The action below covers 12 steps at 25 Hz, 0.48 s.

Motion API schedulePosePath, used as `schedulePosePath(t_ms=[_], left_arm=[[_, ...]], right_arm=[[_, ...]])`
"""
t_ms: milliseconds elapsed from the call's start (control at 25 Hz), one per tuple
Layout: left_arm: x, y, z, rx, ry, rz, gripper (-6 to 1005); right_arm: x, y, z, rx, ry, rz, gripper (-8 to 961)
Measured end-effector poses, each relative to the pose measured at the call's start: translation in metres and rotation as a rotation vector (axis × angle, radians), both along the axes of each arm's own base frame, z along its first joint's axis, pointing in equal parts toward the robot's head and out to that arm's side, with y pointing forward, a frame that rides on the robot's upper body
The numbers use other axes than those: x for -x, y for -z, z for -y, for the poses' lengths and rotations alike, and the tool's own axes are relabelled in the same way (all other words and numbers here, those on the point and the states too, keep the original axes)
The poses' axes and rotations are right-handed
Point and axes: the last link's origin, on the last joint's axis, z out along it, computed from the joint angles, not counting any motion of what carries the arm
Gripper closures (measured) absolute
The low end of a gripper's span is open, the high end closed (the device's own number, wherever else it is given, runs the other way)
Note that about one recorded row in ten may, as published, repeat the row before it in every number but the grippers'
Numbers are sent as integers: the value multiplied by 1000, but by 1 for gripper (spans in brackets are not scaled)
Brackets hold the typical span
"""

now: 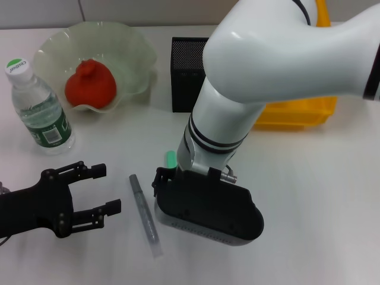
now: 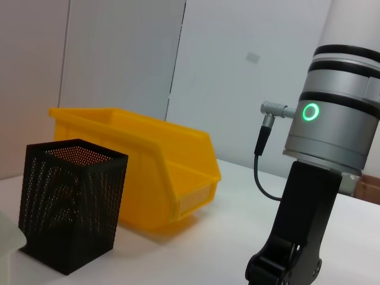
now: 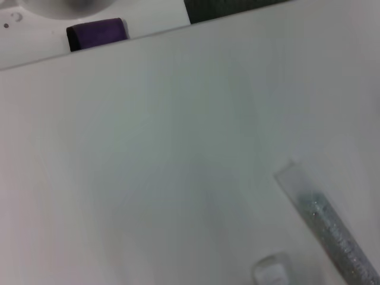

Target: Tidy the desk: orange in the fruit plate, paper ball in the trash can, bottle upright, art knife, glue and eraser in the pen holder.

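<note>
**A:** How much room is there along the bench (image 1: 320, 196) edges?

**B:** The near right part of the bench is bare and open. The near left corner is taken by the left gripper (image 1: 107, 190), raised above the surface with its black fingers (image 1: 92, 171) spread apart and nothing between them. The right gripper (image 1: 208, 205) hangs low over the middle of the bench, close above the surface; its dark body hides the fingers, so I cannot tell how they stand.

**A:** What lies between the two?

**B:** A grey glitter glue stick (image 1: 144, 214) flat on the bench, just beside the right gripper. A small green thing (image 1: 170, 158) peeks out by the right arm's wrist; I cannot tell what it is.

**A:** And the containers?

**B:** The fruit plate (image 1: 127, 44) sits at the far left with the orange (image 1: 89, 84) inside it. The bottle (image 1: 39, 110) stands upright just beside the plate, cap on. The pen holder (image 1: 185, 71) stands at the far middle; in the left wrist view its visible top shows only mesh. The trash can (image 1: 297, 113) is just beside it on the right, mostly hidden by the right arm, its inside out of sight.
</note>
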Motion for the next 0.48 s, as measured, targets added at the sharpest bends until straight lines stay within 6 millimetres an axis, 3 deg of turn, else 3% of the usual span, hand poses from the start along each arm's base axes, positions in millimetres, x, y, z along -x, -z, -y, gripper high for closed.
schedulePosePath(t_ms=[480], left_arm=[[-1,0,-1,-2,1,3,199]], right_arm=[[-1,4,3,24,-38,-8,514]])
